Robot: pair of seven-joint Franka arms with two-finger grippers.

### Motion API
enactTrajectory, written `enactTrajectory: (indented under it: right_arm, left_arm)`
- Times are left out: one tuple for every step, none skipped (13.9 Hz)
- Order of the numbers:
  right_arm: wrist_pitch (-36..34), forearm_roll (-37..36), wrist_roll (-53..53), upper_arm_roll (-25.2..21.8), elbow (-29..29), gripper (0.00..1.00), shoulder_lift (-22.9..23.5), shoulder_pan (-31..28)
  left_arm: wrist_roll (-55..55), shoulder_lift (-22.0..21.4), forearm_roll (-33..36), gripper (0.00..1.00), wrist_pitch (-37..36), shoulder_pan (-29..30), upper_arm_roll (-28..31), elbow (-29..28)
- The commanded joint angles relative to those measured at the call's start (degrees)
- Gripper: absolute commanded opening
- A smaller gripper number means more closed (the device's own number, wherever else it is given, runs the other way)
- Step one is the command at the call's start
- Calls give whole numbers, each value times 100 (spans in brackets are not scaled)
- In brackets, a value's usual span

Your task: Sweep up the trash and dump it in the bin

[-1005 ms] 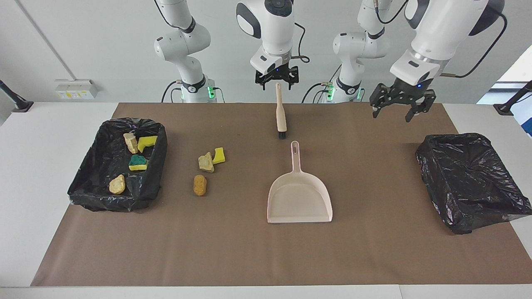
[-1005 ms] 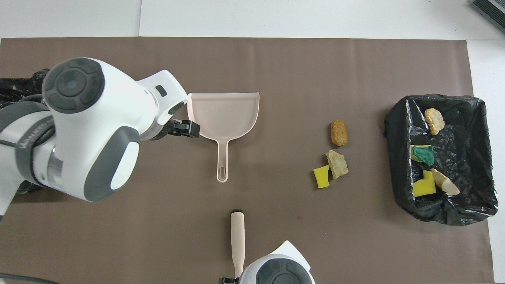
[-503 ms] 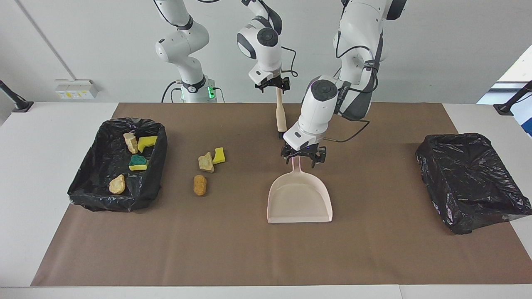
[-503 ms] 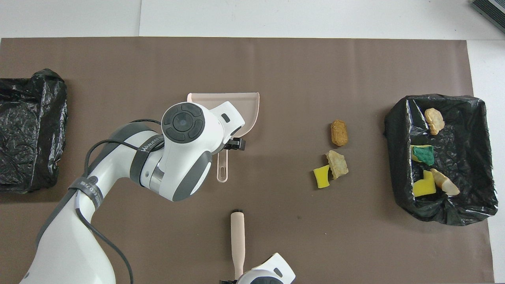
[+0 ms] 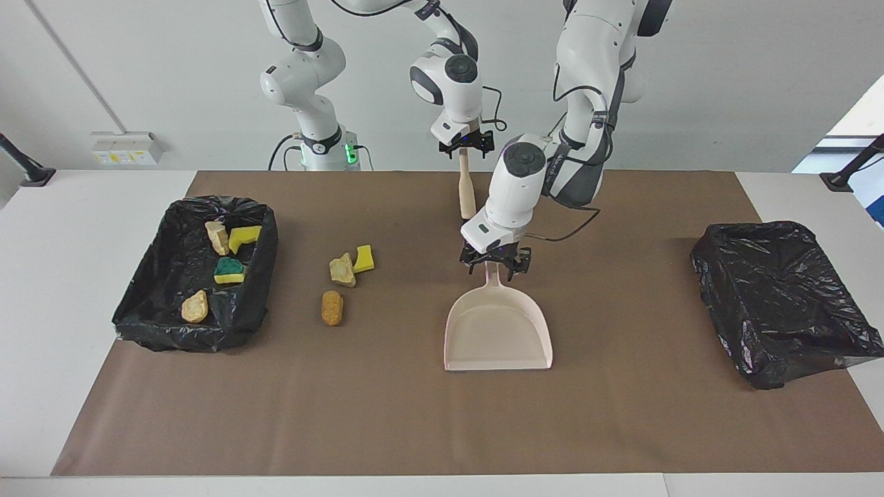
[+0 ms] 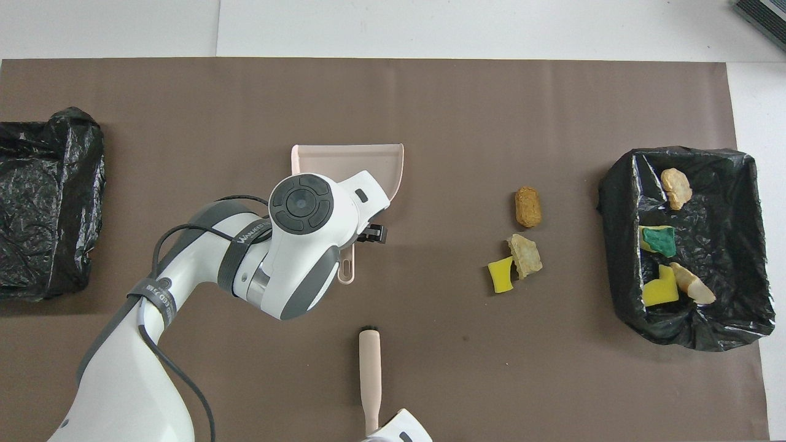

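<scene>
Pink-beige plastic, the dustpan [image 5: 498,331] lies flat on the bench, its handle [image 5: 491,276] pointing toward the robots, its mouth away from them. The left hand [image 5: 494,261] is set down over that handle, fingers straddling it; they have only begun to close. The right hand [image 5: 465,146] is open over the brush [image 5: 466,190]. Three loose trash pieces [image 5: 342,283] lie beside the dustpan toward the right arm's end; four more lie in the bin [image 5: 259,290] there.
</scene>
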Motion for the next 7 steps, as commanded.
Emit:
enactTrajectory:
  right_arm:
    - [6,93,180,-16,-34,82,-88,35]
    - [6,58,180,-16,-34,61,-88,35]
    - [15,23,189,-16,-34,34,-88,43]
    - [15,5,198,-16,-34,4,-96,43]
    - [15,-65,250,-16,-25,0,-114,87]
    - [-46,-188,381,-25,-16,0,-131,113]
    - [-256,-224,521,-34,1,0,-192,88]
  left_arm:
    - [2,-65,-22,57,-104,-53,73,-114]
    - [2,-74,-22,49,-201,-44,73,-114]
    - [2,-74,-22,44,-263,-36,73,-105]
    - [-7,-74,-22,36,-307,-18,73,-79]
    - [2,-74,-22,25,-316,-9,81,-27]
    - [28,-74,-13,12,-307,8,81,35]
    - [176,-83,-4,0,-307,26,81,70]
